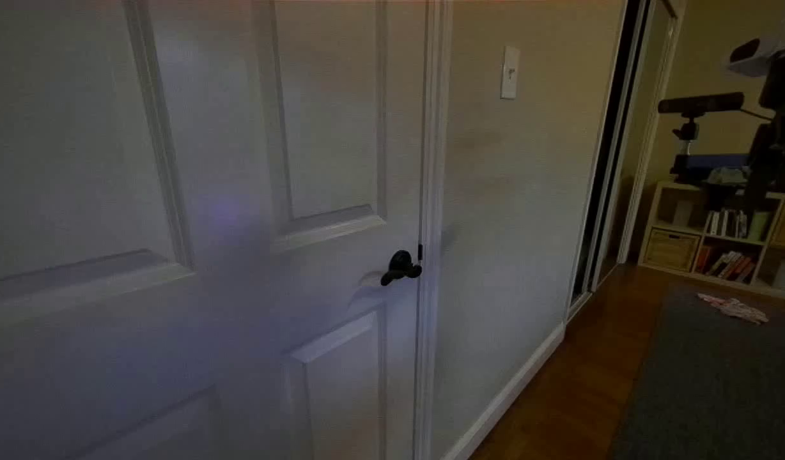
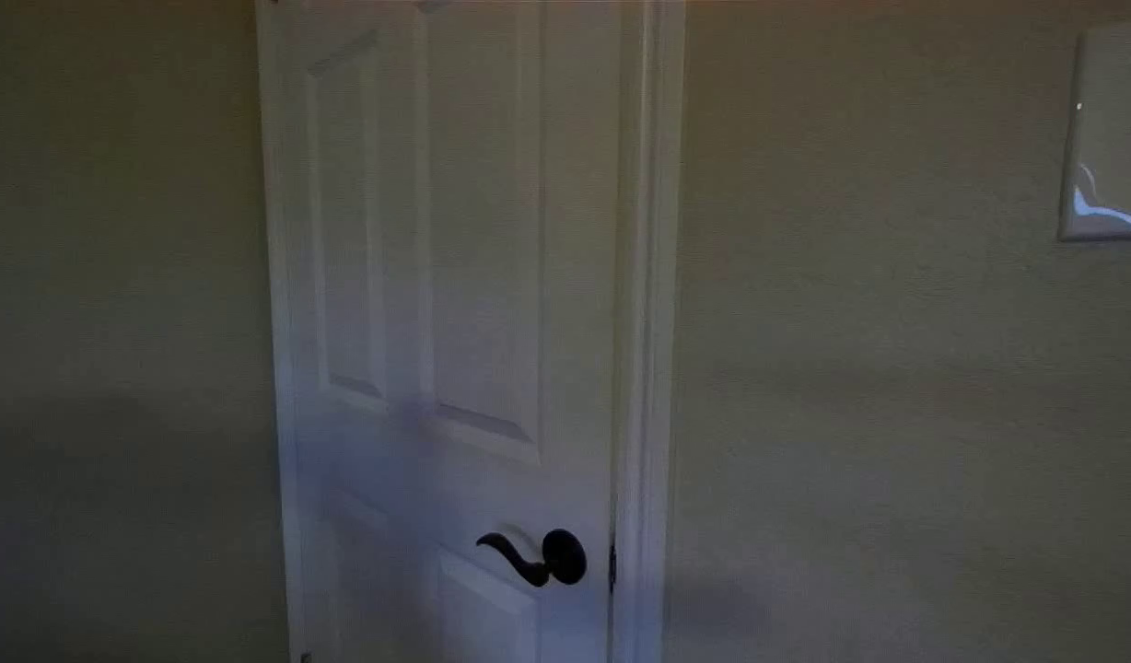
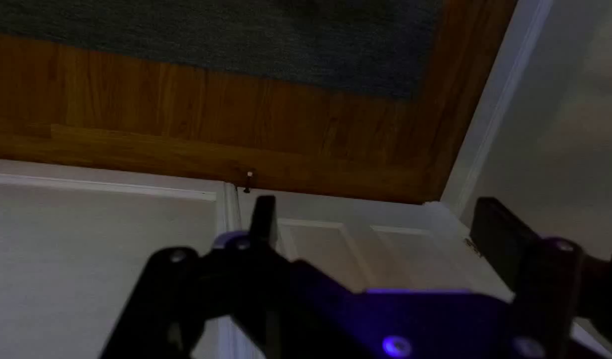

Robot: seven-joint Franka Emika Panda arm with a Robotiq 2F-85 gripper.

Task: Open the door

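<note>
White, the door lies beyond your wide-spread, empty gripper; the dark lever handle sits just beside the frame, pointing away from it, so you likely press across its length.

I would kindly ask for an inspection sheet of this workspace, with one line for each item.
Surface: wooden floor, dark rug partly over it.
Job's things: panelled door, apparently shut; dark lever handle, nothing touching it.
Clutter: crumpled cloth on the rug.
End effector: open, nothing held.
Cables: apparently one thin cable, beside a black bar-shaped device.
Surroundings: wall with switch plate, bookshelf; scene dimly lit.
</note>
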